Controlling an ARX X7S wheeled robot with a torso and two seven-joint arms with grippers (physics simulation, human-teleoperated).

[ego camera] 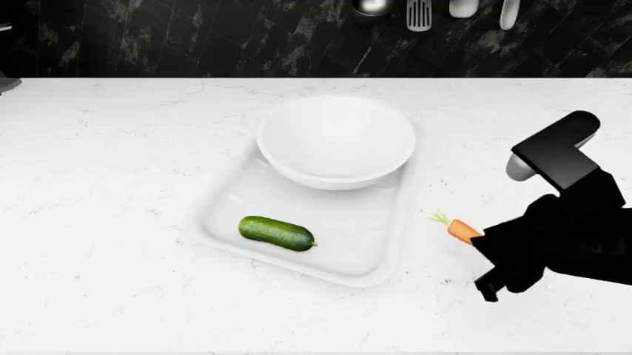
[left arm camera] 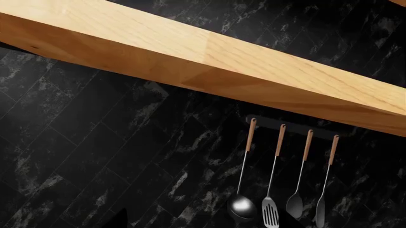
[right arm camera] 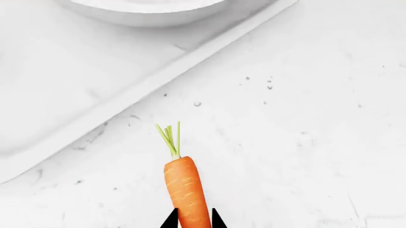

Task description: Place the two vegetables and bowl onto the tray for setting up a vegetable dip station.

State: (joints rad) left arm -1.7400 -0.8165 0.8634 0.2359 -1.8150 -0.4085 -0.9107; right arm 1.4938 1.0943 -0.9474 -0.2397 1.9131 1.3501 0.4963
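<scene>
Just right of the tray [ego camera: 212, 214], the right gripper [right arm camera: 193, 219] has its fingers clamped on the carrot [right arm camera: 185, 189], stem pointing toward the tray's rim. On the tray sit the bowl [ego camera: 336, 140], at its far end, and the cucumber [ego camera: 275, 233], near its front. No left gripper shows; its camera sees a shelf [left arm camera: 209, 66] and utensils [left arm camera: 279, 190].

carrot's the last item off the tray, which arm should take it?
Right. Its gripper already straddles the carrot beside the tray; the left wrist view shows only wall, a shelf and hanging utensils.
</scene>
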